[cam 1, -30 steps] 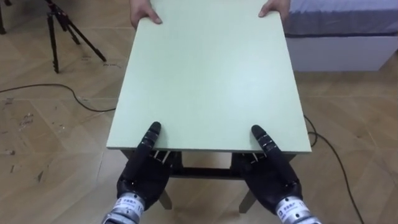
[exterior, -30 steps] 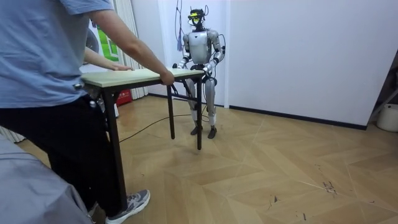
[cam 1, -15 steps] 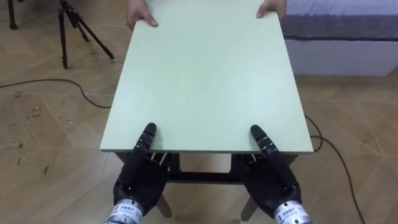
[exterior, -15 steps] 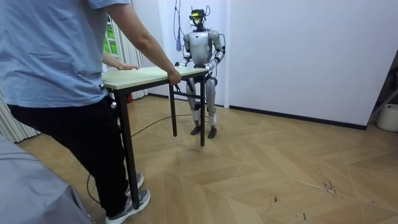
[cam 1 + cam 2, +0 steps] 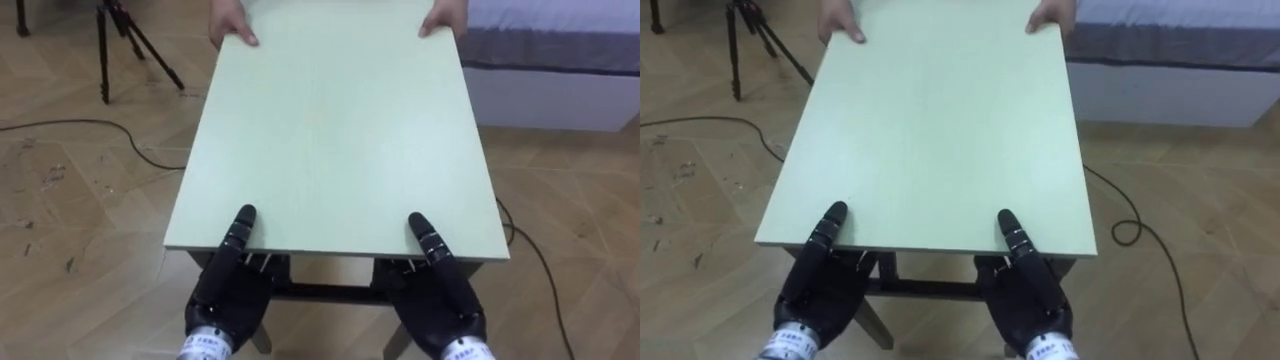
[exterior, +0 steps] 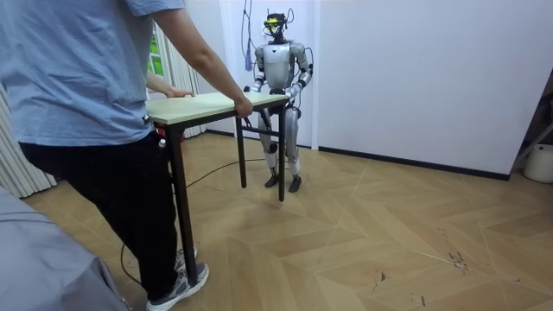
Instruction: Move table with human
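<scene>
A pale green table (image 5: 330, 120) with dark legs is held off the floor between me and a person. My left hand (image 5: 225, 295) and right hand (image 5: 440, 300) grip its near edge, thumbs lying on top and fingers underneath. The person's two hands (image 5: 232, 28) hold the far corners. In the room view the person (image 6: 78, 86) stands at the table's (image 6: 207, 104) near end, and I stand upright at its far end by the white wall.
A black tripod (image 5: 120, 40) stands on the wooden floor at far left, with a dark cable (image 5: 100, 125) running below it. A bed with a grey mattress (image 5: 550, 50) lies at far right, another cable (image 5: 530, 250) beside it. Open parquet spreads to the room view's right.
The person's end of the table has swung toward the room view's right as the person stepped that way. My hands keep the same hold on the near edge.
</scene>
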Available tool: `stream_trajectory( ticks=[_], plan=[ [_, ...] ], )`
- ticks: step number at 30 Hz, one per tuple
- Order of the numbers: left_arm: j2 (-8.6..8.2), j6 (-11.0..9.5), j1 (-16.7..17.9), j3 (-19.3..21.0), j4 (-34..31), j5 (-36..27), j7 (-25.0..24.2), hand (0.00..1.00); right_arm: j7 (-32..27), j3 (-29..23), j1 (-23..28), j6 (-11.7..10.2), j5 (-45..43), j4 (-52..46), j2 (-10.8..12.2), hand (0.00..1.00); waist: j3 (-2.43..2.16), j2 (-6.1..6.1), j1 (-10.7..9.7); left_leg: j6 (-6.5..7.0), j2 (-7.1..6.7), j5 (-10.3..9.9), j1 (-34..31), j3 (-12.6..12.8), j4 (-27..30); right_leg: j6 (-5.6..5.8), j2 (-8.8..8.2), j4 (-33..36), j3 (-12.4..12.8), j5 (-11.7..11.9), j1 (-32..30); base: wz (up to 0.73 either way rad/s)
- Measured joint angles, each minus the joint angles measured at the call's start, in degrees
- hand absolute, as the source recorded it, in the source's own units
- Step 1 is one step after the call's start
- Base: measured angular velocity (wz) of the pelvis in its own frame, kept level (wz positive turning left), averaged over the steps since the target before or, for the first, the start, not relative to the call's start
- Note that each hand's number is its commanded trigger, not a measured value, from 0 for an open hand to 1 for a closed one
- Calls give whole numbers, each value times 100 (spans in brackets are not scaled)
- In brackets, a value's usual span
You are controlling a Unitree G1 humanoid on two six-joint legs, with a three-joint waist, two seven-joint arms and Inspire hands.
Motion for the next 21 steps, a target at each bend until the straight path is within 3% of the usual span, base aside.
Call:
stream_trajectory(
  ticks=[2,3,5,6,7,8,9,11,12,13,14,15,16,17,18,19,21],
  plan=[
    [15,9,0,-5,33,-8,0,100,4,-9,-20,-4,-1,29,-22,100,-1,92,77,-61,110,36,-359,-177,656,-117,155,-8,3,-11,-4,-15],
    [45,9,0,-15,67,-37,0,100,36,-5,-23,-4,-3,88,-2,100,-9,115,79,-249,189,148,-541,-207,937,-194,228,-19,-9,-11,-35,0],
    [74,18,7,-35,79,-151,0,100,63,9,-19,-6,-55,91,-5,100,-12,139,70,-367,264,211,-654,-275,1169,-325,208,-27,-115,-35,-116,-1],
    [71,20,29,-39,79,-231,0,100,64,9,-30,-8,-96,80,-73,100,12,256,80,-380,438,206,-730,-259,1663,-415,287,46,-254,-58,-134,-20],
    [85,24,137,-45,79,-245,-35,100,63,10,-17,13,-113,82,-129,100,-23,399,57,-401,573,195,-659,-287,2295,-483,372,149,-472,-101,-158,-15],
    [75,36,160,-47,79,-247,-51,100,67,7,-3,12,-112,77,-135,100,-22,451,33,-416,601,186,-576,-330,2451,-513,412,208,-528,-110,-194,5],
    [66,64,142,-28,77,-251,-78,100,110,-8,-10,1,-116,72,-125,100,-29,555,-54,-422,589,184,-332,-395,2442,-562,437,418,-634,-138,-321,32],
    [64,80,64,-18,74,-281,-134,100,174,-52,-58,-3,-145,66,-115,100,18,592,-141,-573,582,30,135,-445,1902,-582,435,683,-725,-145,-658,29],
    [94,81,-47,-34,75,-289,-134,100,181,-73,-122,-3,-132,66,-108,100,31,578,-188,-694,582,-405,430,-452,1224,-610,416,769,-798,-123,-869,19],
    [118,81,-125,-36,80,-294,-134,100,181,-94,-173,-2,-128,66,-105,100,34,580,-233,-699,586,-600,524,-452,888,-616,400,806,-860,-98,-987,31],
    [150,85,-303,-46,141,-298,-137,100,181,-181,-267,5,-142,81,-96,100,46,592,-279,-651,594,-887,692,-437,229,-635,374,851,-993,-15,-1179,33],
    [154,77,-511,-76,233,-298,-151,100,186,-240,-359,7,-152,119,-50,100,49,587,-295,-597,590,-1041,794,-416,-357,-633,341,871,-1067,74,-1375,29],
    [151,69,-605,-96,275,-298,-151,100,190,-288,-400,1,-152,130,-17,100,48,594,-287,-563,583,-1092,796,-395,-571,-631,321,878,-1103,140,-1477,15],
    [137,65,-781,-159,376,-297,-150,100,256,-384,-493,-7,-193,226,88,100,53,593,-261,-432,547,-1163,737,-328,-806,-615,286,855,-1139,303,-1659,0],
    [129,21,-911,-185,520,-296,-150,100,263,-463,-574,19,-203,352,148,100,49,543,-254,-261,472,-1113,625,-270,-799,-599,203,791,-1141,448,-1732,-5],
    [121,6,-935,-187,593,-296,-150,100,263,-494,-585,43,-208,405,185,100,45,549,-241,-218,427,-1080,576,-262,-798,-575,170,735,-1137,529,-1729,-3],
    [83,13,-909,-222,661,-292,-154,100,339,-682,-428,180,-351,435,301,100,37,531,-308,-54,166,-865,527,-280,-893,-470,-39,543,-1108,754,-1672,11]
  ],
)
